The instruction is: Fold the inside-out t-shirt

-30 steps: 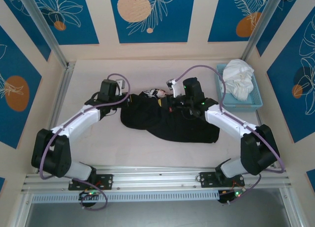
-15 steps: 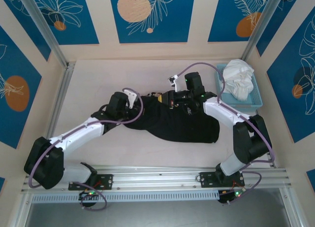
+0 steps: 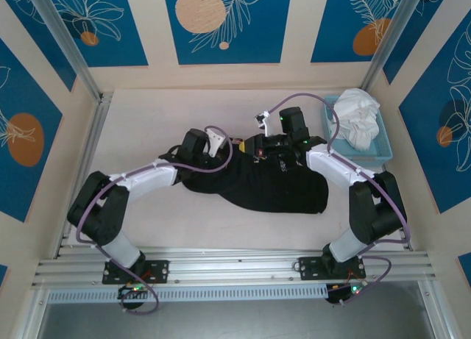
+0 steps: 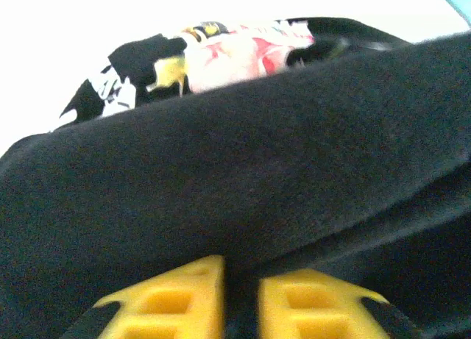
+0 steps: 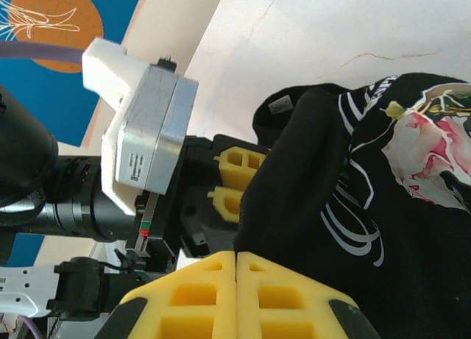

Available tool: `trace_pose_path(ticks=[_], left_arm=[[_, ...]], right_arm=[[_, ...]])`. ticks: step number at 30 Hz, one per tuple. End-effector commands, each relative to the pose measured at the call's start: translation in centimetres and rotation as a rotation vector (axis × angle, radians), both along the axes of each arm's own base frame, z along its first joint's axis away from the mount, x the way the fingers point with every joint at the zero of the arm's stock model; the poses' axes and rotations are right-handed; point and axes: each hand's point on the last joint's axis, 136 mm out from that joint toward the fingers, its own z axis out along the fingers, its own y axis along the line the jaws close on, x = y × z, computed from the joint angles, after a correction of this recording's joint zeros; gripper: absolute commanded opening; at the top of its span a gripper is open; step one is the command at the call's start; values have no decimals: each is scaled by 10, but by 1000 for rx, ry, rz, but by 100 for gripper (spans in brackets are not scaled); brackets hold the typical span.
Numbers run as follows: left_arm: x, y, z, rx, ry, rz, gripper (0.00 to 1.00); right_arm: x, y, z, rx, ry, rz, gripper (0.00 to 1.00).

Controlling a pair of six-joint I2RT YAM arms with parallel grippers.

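The inside-out t-shirt (image 3: 272, 184) lies bunched on the middle of the table, black, with its floral print (image 4: 243, 48) and white lettering (image 5: 353, 221) showing near the back edge. My left gripper (image 3: 219, 145) is at the shirt's back left part, its yellow fingers (image 4: 176, 298) closing on a fold of black cloth. My right gripper (image 3: 255, 149) faces it from the right, a short way off. In the right wrist view my right gripper (image 5: 235, 262) is shut on the shirt's edge, with the left gripper's fingers (image 5: 239, 162) just beyond the cloth.
A light blue tray (image 3: 368, 159) at the back right holds a crumpled white cloth garment (image 3: 358, 117). Aluminium posts (image 3: 73, 59) and patterned walls close in the table on three sides. A rail (image 3: 235, 269) runs along the near edge.
My left gripper has travelled right along the shirt's back edge, the left part of the black cloth staying about where it was. The right gripper has shifted only slightly.
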Motion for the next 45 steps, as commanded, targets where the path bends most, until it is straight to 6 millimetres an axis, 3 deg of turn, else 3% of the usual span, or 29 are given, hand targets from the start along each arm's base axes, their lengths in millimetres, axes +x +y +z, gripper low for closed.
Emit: trace_pose_path(ticks=[1,4,9,13,19,24,27,31,38,41,43,45], left_arm=[[0,-16,24,-60,-6,-54,0],[-19,-25,54,-163,55,-115,0],[-62,-35,133,-392,148,-209,0],[-70,-24,164,-420,118,-172,0],[-64,-13,168,-391,126,-92,0],[-61,-13,170,-412,132,-74,0],[-59,-13,170,-419,134,-71,0],[-58,-14,171,-428,137,-72,0],[-60,-11,172,-426,131,-66,0],[-59,-10,171,-424,129,-63,0],[-59,-9,171,-424,127,-61,0],[-57,-8,171,-426,124,-53,0]], right_arm=[[6,-12,8,-65,-42,-30,0],[15,-28,10,-216,-116,-99,0],[30,-48,20,-443,-243,-179,3],[39,-58,31,-508,-293,-216,4],[21,-61,54,-513,-356,-182,13],[-36,-37,74,-307,-447,-5,32],[-67,-17,68,-228,-489,107,38],[-90,15,53,-158,-496,228,38],[-56,30,32,-175,-453,136,38],[-50,36,28,-162,-446,148,37],[-50,41,28,-144,-438,166,29],[-53,43,28,-125,-426,188,13]])
